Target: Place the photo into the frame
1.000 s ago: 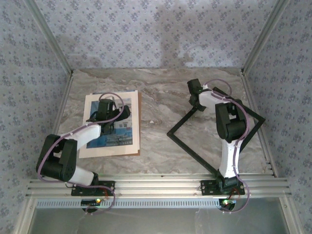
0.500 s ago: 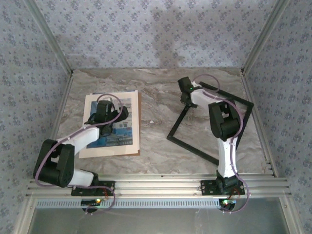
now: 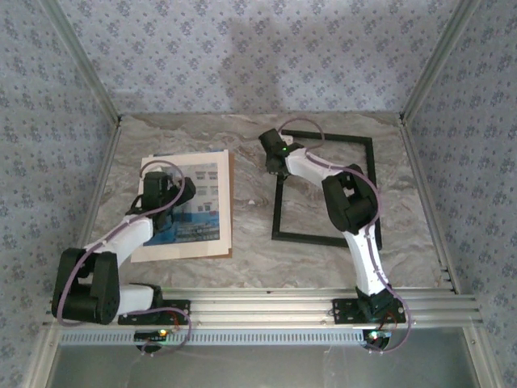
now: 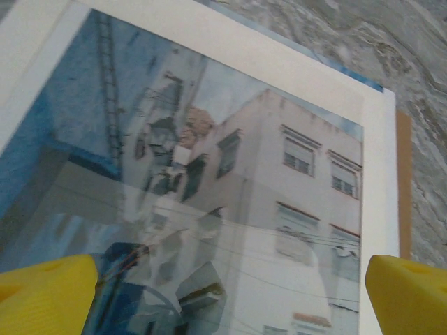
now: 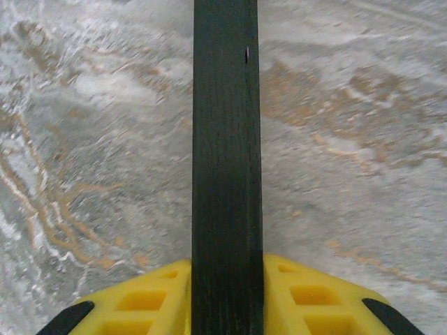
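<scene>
- While the marbled tabletop point(image 3: 258, 259) spreads across the middle of the overhead picture between patterned walls, what lies on it has been rearranged.
- The black picture frame point(image 3: 323, 238) has changed most. A second ago it sat cornerwise, like a diamond, at the right of the picture. Now it lies right of centre, its sides square to the table edges, and it has moved toward the left.
- That probably readies the frame for the print, since both now sit at nearly the same angle. They are still well apart, so the insertion itself is not yet done.
- The photo point(image 3: 190, 206), showing blue-and-white buildings inside a cream border, lies flat left of centre, where it was before. Under it is a brown backing board point(image 3: 231, 210), seen as a strip along its right edge.
- The right gripper point(image 5: 225, 296) pinches the frame's left bar near the upper left corner. In its wrist view a yellow finger point(image 5: 147, 296) sits on each side of the black bar.
- The left gripper point(image 4: 223, 300) is spread wide above the photo, its yellow fingertips point(image 4: 42, 296) at the lower corners of its wrist view. They do not touch the print. It has drifted toward the photo's upper left.
- Count: one table, one frame, one photo, one backing board, two arms, two grippers.
</scene>
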Robot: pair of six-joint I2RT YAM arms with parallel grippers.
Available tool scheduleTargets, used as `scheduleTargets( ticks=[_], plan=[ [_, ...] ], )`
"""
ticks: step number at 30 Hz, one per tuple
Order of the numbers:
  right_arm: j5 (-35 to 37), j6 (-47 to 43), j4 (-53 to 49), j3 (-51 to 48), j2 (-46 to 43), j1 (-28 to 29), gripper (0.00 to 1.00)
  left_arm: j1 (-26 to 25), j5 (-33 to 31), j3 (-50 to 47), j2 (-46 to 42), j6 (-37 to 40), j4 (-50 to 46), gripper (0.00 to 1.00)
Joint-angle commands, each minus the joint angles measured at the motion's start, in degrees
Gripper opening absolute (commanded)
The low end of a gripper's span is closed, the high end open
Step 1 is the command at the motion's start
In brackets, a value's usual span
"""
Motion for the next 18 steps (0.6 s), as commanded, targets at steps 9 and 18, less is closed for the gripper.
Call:
scheduleTargets(
  ticks=[9,18],
  plan=[
    [-3.6,0.5,-4.0,9.2,2.5,3.4,0.48,2.7,2.2,-2.2,-5.6,-0.6,-5.0,0.99],
    [-18.5,-0.8,4.2,-0.9,-7.7,2.8,0.61,2.8,8.1,-6.0,-7.1,-3.0,-6.2,0.99]
  ],
)
